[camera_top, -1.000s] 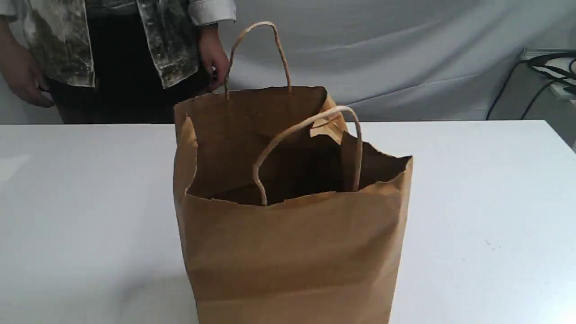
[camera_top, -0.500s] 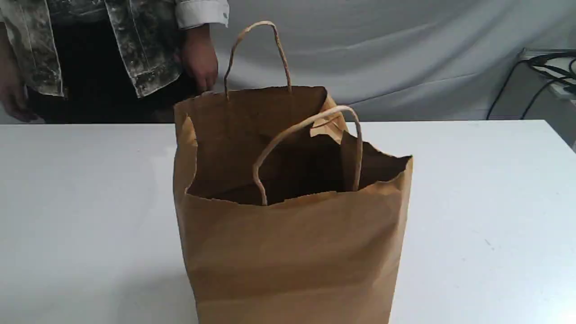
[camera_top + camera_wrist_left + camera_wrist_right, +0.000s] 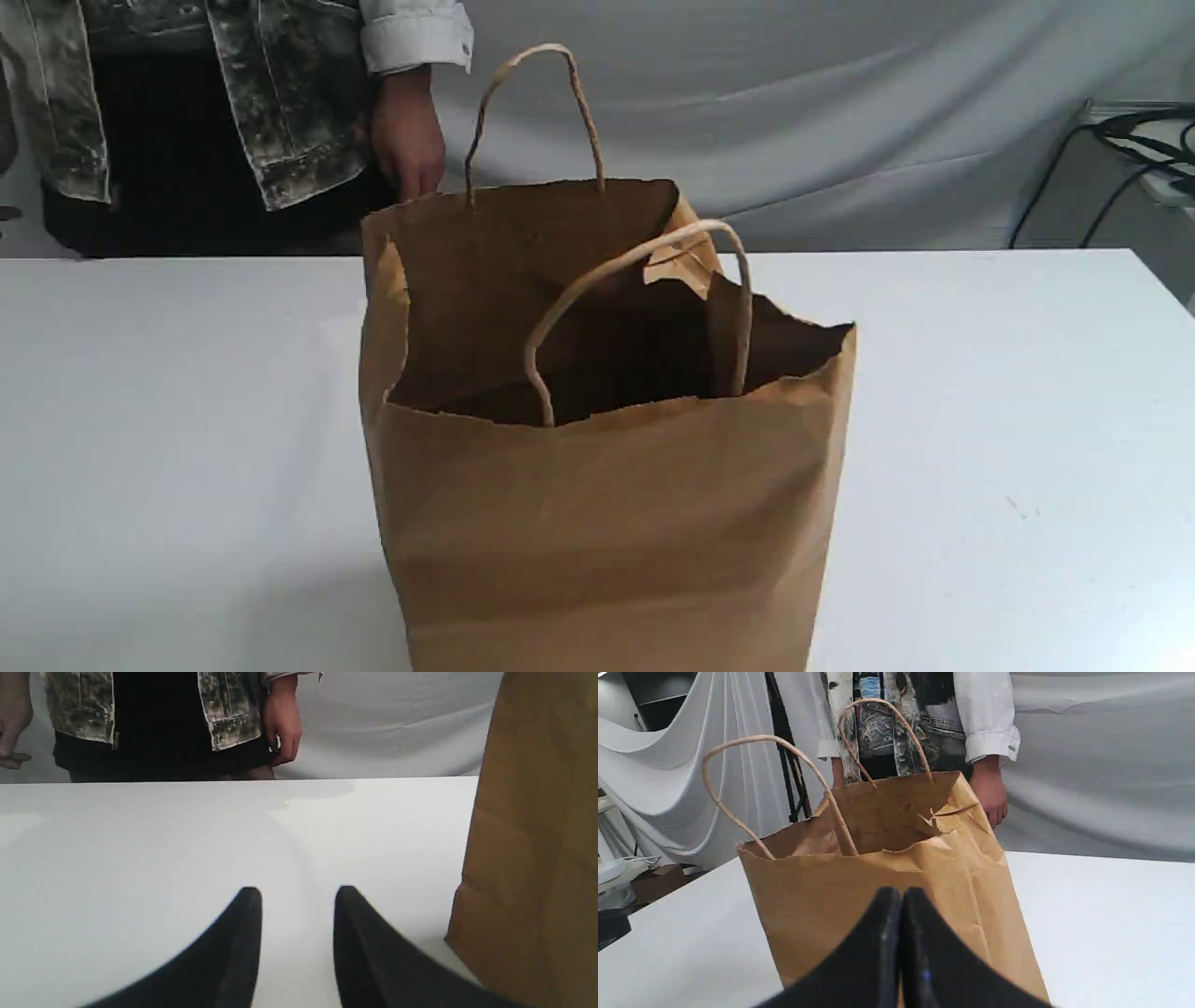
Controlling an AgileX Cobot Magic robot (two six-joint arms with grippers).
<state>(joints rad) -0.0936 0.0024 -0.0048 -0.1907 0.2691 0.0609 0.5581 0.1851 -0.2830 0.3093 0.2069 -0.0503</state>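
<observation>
I am holding my right gripper (image 3: 901,890) fully closed, its 2 black fingers pressed together with nothing between them. It is pointing straight at a brown paper bag (image 3: 808,905), toward the upper part of one of the bag's walls, just below the rim. I am keeping my left gripper (image 3: 298,889) open and empty, its fingers parted, low over the bare white worktop (image 3: 140,835). From that gripper the same bag (image 3: 528,858) is lying off to my right, with its lower corner near the finger on that side but apart from it.

The bag is standing upright in the middle of the worktop (image 3: 140,420), its long axis vertical and its mouth gaping upward. Its 2 twisted-paper handles are arching up from opposite rims, one on the nearer rim (image 3: 691,224) and one on the far rim (image 3: 541,47). The rim is torn and folded at one side gusset (image 3: 681,266). The inside is in shadow, so I cannot tell whether anything is lying in it. Neither gripper is touching the bag. I am judging the right arm to be the one squarely facing it, while the left is sitting beside it.

Beyond the far edge a person in a mottled jacket is standing, 1 hand (image 3: 406,140) hanging just behind the far handle. A grey cloth backdrop (image 3: 840,112) is hanging behind, and black cables (image 3: 1139,131) are lying at the far right.
</observation>
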